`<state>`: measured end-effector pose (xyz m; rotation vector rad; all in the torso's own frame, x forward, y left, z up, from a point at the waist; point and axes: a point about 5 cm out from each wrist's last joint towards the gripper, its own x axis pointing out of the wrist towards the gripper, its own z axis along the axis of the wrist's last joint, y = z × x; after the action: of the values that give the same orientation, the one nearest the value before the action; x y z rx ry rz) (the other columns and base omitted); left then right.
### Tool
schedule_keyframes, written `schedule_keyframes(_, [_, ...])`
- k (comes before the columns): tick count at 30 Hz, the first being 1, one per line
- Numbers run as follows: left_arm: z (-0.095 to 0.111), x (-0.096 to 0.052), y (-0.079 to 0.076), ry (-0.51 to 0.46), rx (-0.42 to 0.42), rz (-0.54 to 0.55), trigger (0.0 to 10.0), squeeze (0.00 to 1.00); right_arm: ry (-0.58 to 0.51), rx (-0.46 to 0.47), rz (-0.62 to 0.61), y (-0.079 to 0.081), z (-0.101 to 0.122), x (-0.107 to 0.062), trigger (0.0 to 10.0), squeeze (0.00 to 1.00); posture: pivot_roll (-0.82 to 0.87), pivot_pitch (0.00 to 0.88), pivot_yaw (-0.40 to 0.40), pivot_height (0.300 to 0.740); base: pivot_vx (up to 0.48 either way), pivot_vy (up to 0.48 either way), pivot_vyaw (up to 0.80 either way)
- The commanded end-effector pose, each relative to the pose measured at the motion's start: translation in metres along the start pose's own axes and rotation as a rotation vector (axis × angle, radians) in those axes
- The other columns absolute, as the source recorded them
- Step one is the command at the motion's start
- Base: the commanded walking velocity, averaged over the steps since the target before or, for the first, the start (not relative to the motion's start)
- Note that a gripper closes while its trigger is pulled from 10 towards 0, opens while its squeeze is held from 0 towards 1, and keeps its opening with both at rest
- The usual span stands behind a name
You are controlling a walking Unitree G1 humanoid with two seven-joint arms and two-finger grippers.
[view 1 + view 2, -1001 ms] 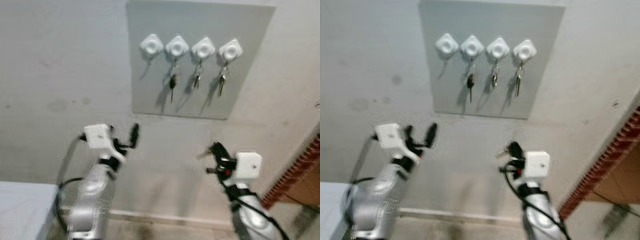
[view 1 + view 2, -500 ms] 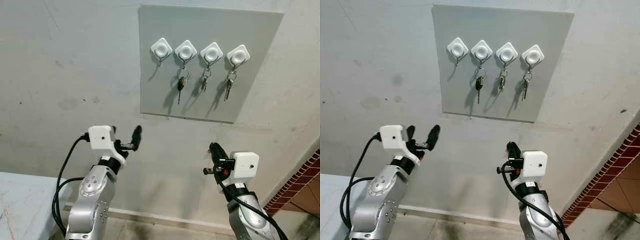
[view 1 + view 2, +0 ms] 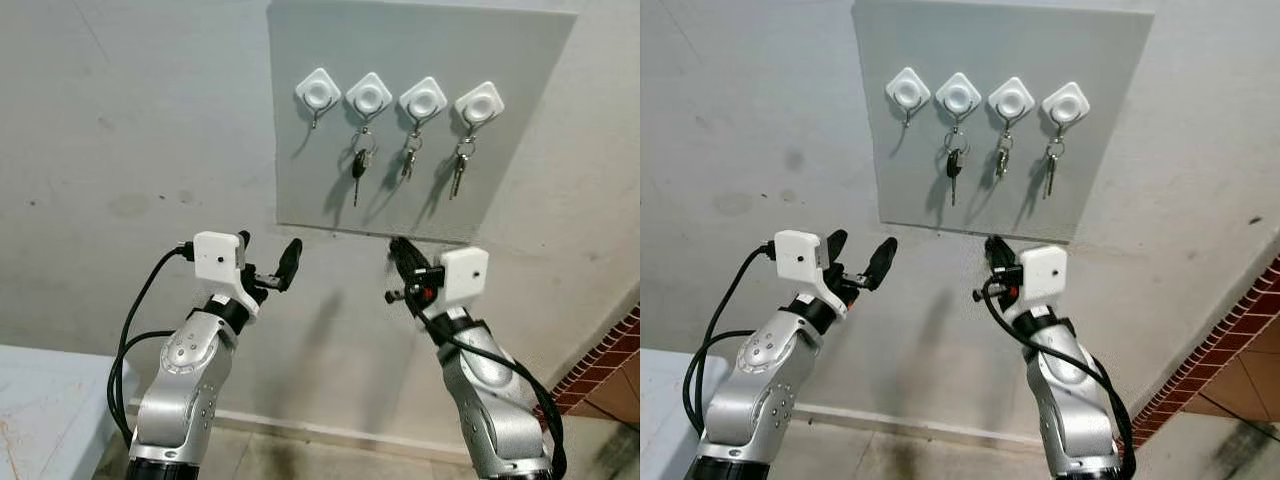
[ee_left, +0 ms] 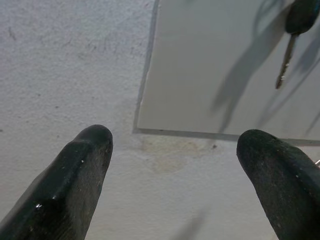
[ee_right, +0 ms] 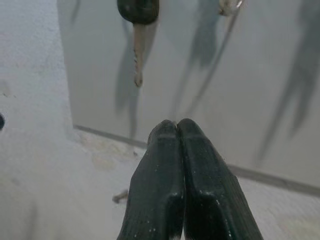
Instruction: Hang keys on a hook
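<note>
While the right gripper [image 3: 397, 246] has risen to frame centre, fingers pressed together on a partly visible key, the left gripper [image 3: 268, 262] waits spread at lower left, and three key sets [image 3: 357, 165] hang top centre, leftmost hook [image 3: 318, 92] bare.

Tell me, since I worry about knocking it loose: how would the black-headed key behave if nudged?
The black-headed key dangles freely from a ring on its hook, so it would probably swing rather than resist. It looks small and light. A hard upward nudge might unhook it.
</note>
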<state>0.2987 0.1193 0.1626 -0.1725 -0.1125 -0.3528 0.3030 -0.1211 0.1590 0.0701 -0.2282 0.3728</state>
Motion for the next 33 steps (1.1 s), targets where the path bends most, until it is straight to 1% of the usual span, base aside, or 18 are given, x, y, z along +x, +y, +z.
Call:
schedule_keyframes(1, [0.006,0.003,-0.001,-0.020,0.008,-0.016,10.0,0.00,-0.013,0.009,0.024,0.001,0.002,0.005,10.0,0.00,0.01,0.025,-0.016,0.740,0.000,0.000,0.00])
schedule_keyframes(2, [0.007,0.003,-0.002,-0.025,0.009,-0.020,10.0,0.00,-0.020,0.011,0.039,0.001,0.005,0.010,10.0,0.00,0.01,0.025,-0.021,0.740,0.000,0.000,0.00])
schedule_keyframes(4, [0.008,0.003,-0.002,-0.028,0.012,-0.023,10.0,0.00,-0.027,0.015,0.054,0.002,0.006,0.015,10.0,0.00,0.02,0.025,-0.024,0.740,0.000,0.000,0.00])
schedule_keyframes(6, [0.009,0.004,-0.003,-0.034,0.014,-0.028,10.0,0.00,-0.038,0.025,0.091,0.006,0.009,0.022,10.0,0.00,0.02,0.026,-0.025,0.740,0.000,0.000,0.00])
schedule_keyframes(12, [0.011,0.005,-0.004,-0.042,0.018,-0.039,10.0,0.00,-0.059,0.043,0.139,0.012,0.013,0.029,10.0,0.00,0.02,0.026,-0.028,0.740,0.000,0.000,0.00])
schedule_keyframes(13, [0.012,0.006,-0.005,-0.046,0.017,-0.041,10.0,0.00,-0.078,0.051,0.150,0.015,0.017,0.034,10.0,0.00,0.02,0.025,-0.027,0.740,0.000,0.000,0.00])
schedule_keyframes(15, [0.013,0.006,-0.005,-0.049,0.022,-0.045,10.0,0.00,-0.102,0.059,0.149,0.016,0.021,0.040,10.0,0.00,0.02,0.025,-0.027,0.740,0.000,0.000,0.00])
schedule_keyframes(16, [0.013,0.007,-0.006,-0.051,0.021,-0.046,10.0,0.00,-0.134,0.065,0.148,0.017,0.028,0.046,10.0,0.00,0.02,0.025,-0.027,0.740,0.000,0.000,0.00])
schedule_keyframes(22, [0.014,0.008,-0.006,-0.056,0.023,-0.051,10.0,0.00,-0.178,0.074,0.152,0.017,0.038,0.054,10.0,0.00,0.03,0.016,-0.030,0.740,0.000,0.000,0.00])
schedule_keyframes(29, [0.015,0.006,-0.004,-0.060,0.026,-0.047,10.0,0.00,-0.196,0.077,0.163,0.017,0.042,0.058,10.0,0.00,0.03,0.013,-0.035,0.740,0.000,0.000,0.00])
schedule_keyframes(32, [0.016,0.005,-0.003,-0.065,0.027,-0.043,10.0,0.00,-0.201,0.081,0.175,0.019,0.043,0.059,10.0,0.00,0.04,0.012,-0.039,0.740,0.000,0.000,0.00])
schedule_keyframes(33, [0.017,0.005,-0.002,-0.072,0.030,-0.042,10.0,0.00,-0.214,0.096,0.200,0.022,0.045,0.061,10.0,0.00,0.04,0.011,-0.039,0.740,0.000,0.000,0.00])
